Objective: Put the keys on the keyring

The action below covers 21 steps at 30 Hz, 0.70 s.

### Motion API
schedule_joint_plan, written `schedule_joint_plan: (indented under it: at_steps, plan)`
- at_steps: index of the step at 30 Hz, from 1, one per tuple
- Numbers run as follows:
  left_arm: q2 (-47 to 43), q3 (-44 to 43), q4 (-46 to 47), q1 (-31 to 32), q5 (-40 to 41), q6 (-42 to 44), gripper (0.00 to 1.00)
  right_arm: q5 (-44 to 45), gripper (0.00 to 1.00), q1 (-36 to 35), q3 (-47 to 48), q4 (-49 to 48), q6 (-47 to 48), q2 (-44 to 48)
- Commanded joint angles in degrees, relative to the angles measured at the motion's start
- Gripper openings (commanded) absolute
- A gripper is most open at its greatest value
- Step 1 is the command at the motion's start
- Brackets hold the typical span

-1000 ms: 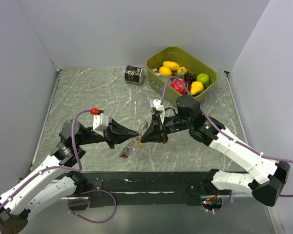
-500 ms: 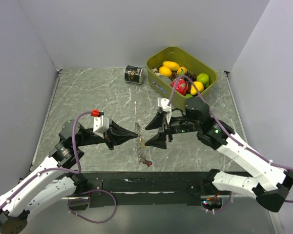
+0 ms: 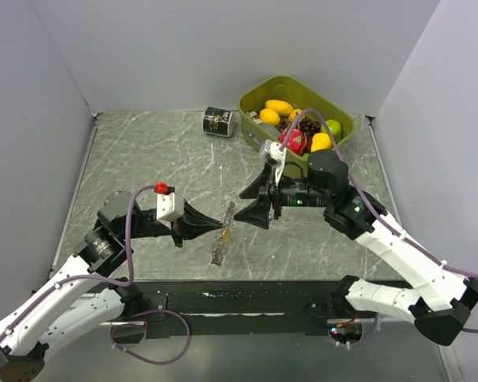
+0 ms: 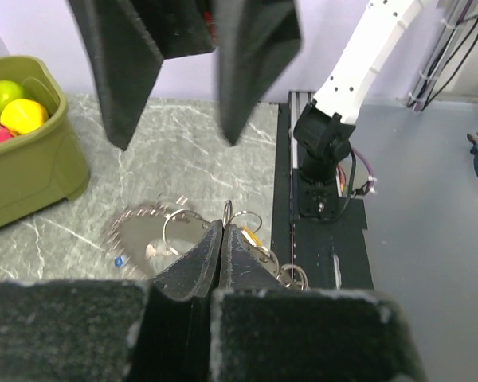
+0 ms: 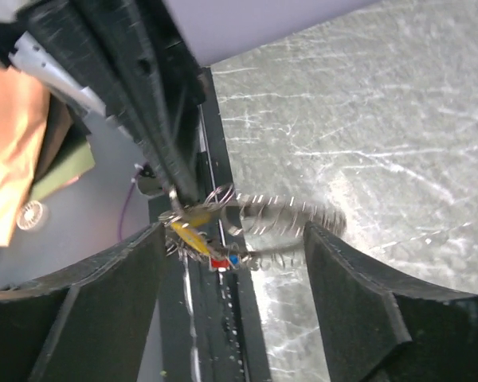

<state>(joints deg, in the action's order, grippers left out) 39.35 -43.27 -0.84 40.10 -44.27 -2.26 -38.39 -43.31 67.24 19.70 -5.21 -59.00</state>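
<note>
Left pincer [image 3: 221,222]: pressed together, pinching the keyring at its top.
Keyring [image 3: 221,236]: dangling from that pincer above the desk [image 3: 159,151], near its front edge.
Keys [image 5: 193,231]: bunched on the keyring; yellow, red and blue tags show.
Right pincer [image 3: 250,210]: spread wide, just beside the keyring, not touching it.

Top view high, from near edge; wrist views close, opposed, sharing keyring [image 5: 291,208].

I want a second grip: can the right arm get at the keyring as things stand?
Probably yes: the right tool is open, the keyring shows between its fingers in the wrist view, and only the shut left tool holds one end.
</note>
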Motion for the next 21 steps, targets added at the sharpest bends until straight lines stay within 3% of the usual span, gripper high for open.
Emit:
schedule_joint_plan:
  at_steps: [1,9,15,21]
  plan:
    - [-1.21,-3.75,-1.18,0.25,-1.78,3.93,0.01,3.84,0.73,0.24,2.89,-0.64,-6.37,-1.55]
    - [-1.91,-3.41,-0.48,0.25,-1.17,3.32,0.01,5.08,0.68,3.14,-1.31,-3.7,-19.73,0.2]
    - [-2.53,-2.44,0.4,0.25,0.59,3.14,0.01,-0.45,0.66,6.66,-8.78,-14.84,-35.37,3.11]
    - [-2.26,-2.7,1.9,0.16,0.94,3.4,0.01,-6.43,0.57,7.27,-14.68,-27.16,-49.18,0.56]
